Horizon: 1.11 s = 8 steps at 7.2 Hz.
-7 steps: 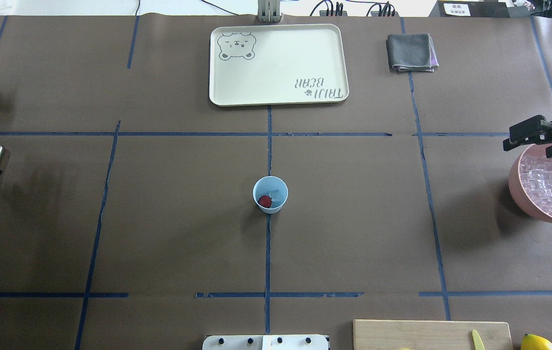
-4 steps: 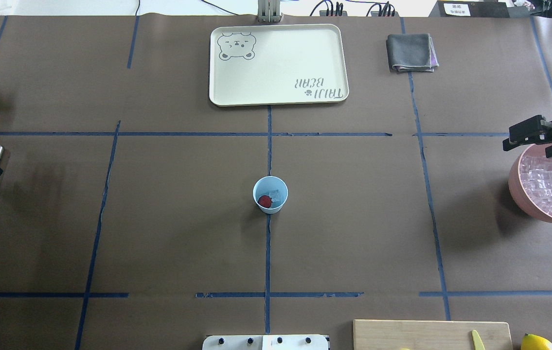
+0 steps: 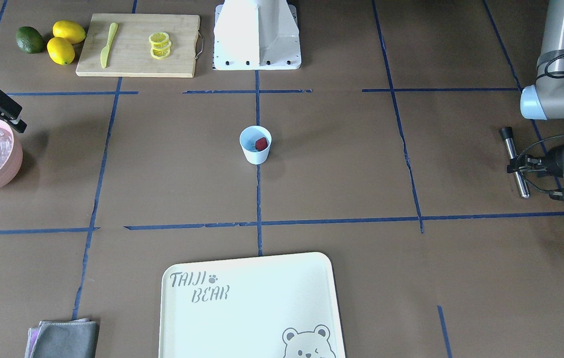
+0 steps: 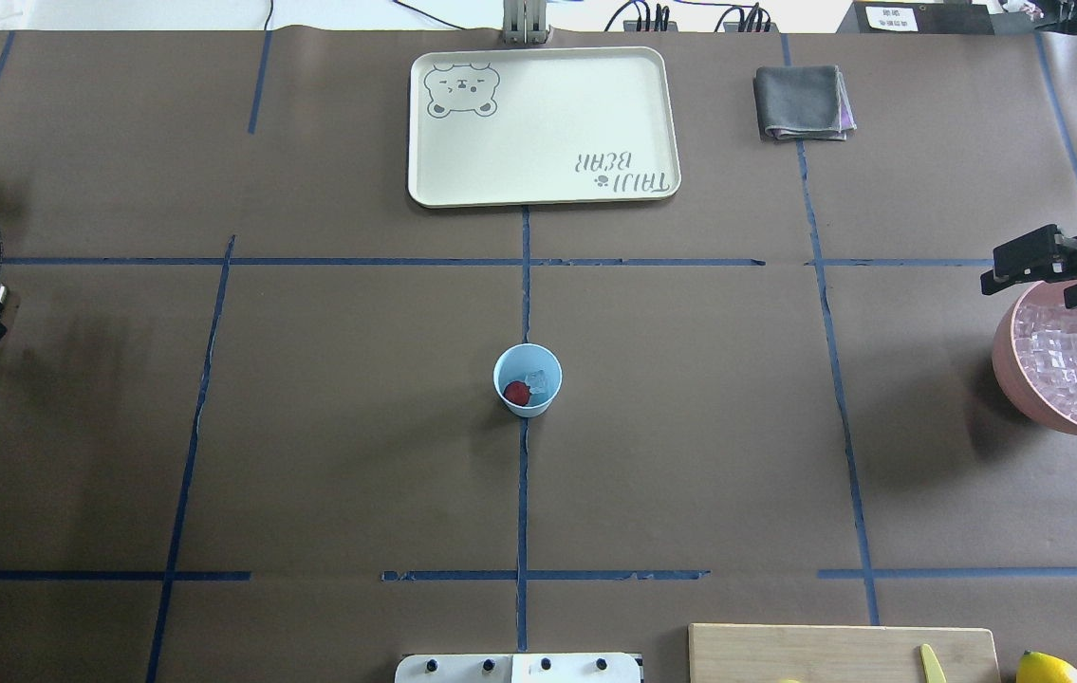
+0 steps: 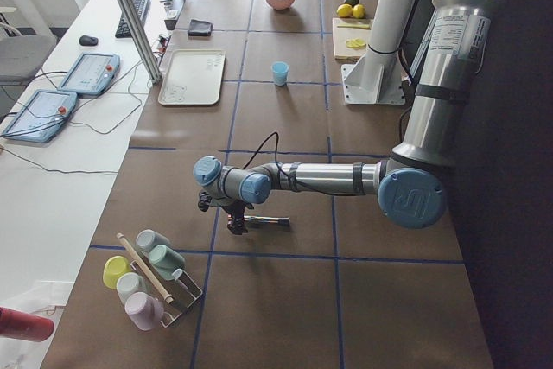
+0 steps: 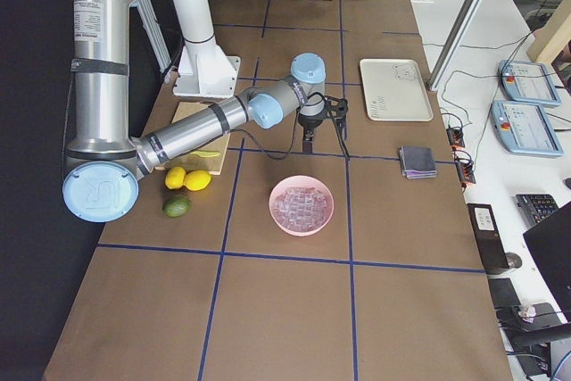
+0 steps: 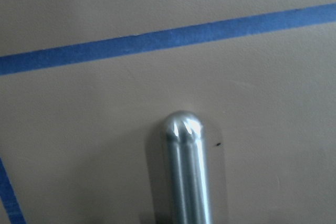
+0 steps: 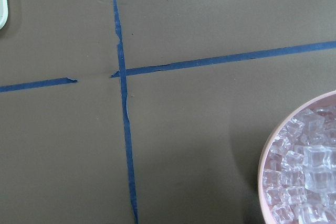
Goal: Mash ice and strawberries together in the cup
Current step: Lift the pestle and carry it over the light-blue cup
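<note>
While holding strawberries (image 3: 261, 143), cup (image 3: 255, 155) stands upright.

Brown table (image 4: 310, 427): cup (image 3: 255, 154), tray (image 4: 543, 123), cloth (image 4: 802, 101), bowl (image 4: 1001, 365)

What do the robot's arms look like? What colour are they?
The left arm and the right arm are shiny silver-grey tubes. They bend at round joints with light-blue caps. Each has a small printed label near the top, and a thin black cable runs along the forearm. At each end sits a small black tool: the left tool and the right tool.
</note>
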Tool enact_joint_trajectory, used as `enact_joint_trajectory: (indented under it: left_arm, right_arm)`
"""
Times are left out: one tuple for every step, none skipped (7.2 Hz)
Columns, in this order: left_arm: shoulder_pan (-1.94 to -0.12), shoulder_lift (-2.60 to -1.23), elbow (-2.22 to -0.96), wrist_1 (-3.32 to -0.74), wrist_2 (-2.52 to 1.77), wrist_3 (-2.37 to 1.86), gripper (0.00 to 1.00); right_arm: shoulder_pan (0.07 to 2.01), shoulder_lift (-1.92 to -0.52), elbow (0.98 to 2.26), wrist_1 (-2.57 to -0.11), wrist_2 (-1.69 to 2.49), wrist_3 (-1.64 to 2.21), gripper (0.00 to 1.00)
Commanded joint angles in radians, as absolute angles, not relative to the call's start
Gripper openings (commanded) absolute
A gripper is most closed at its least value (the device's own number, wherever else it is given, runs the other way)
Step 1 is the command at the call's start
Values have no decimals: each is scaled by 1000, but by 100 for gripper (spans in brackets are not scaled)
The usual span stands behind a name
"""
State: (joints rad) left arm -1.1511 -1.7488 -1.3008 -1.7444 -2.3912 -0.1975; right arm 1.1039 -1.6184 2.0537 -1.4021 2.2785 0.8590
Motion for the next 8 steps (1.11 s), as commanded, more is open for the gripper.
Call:
enact_joint_trajectory:
  left_arm:
    - [-1149,-1758,-1295,-1744,-2372,-215,89]
    - [-1149,-1773,-1279,-1743,-2364,-216,88]
    - [-1149,-1778,-1273,-1744,-2364,-216,86]
    - [-1149,-1778,-1273,-1744,-2364,-216,82]
    - [-1147,-1778,-1273,-1744,-2364,-216,72]
    - [-1149,-1778,-1275,-1744,-2364,-216,50]
    - [-1147,-1779,-1275,-1744,-2364,-216,29]
    - [-1146,-1781,-1275,-1744,-2364,-216,18]
  right_arm:
    - [1104,-1620,2054,-1402,2290,859,100]
    - [1104,-1620,2052,-1402,2292,859,100]
    - [1104,-1620,2052,-1402,2292,859,100]
    - [1104,-1620,2054,-1402,2293,859,100]
    - [1104,-1620,2054,-1402,2293,859,100]
    - [1104,-1620,2054,-1402,2298,859,100]
    - [1104,-1620,2054,-1402,2310,859,100]
    - [1104,-1621,2054,-1402,2312,859,100]
